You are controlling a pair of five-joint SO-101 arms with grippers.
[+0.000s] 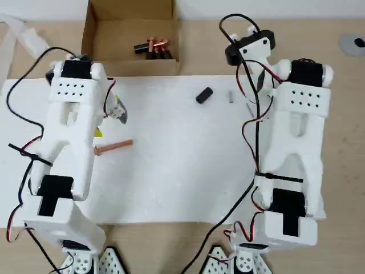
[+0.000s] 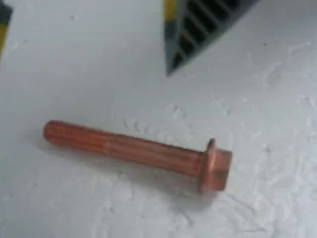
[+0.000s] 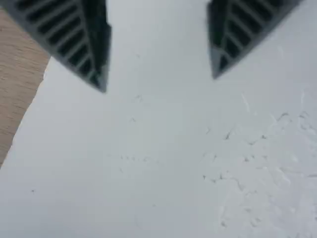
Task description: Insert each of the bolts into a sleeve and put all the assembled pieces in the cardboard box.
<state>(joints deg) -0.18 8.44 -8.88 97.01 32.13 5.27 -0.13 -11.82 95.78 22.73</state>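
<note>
A copper bolt lies flat on the white foam sheet, its hex head toward the left arm. My left gripper hangs open just above it, one finger beyond the shank; nothing is held. A black sleeve lies on the foam farther back, between the arms. My right gripper is open over bare foam to the right of the sleeve, its fingers wide apart. The cardboard box at the back holds several assembled bolt-and-sleeve pieces.
The wooden table surrounds the foam, whose edge runs close to the right gripper. Black and red cables loop beside both arms. A small grey disc lies at the far right edge of the table.
</note>
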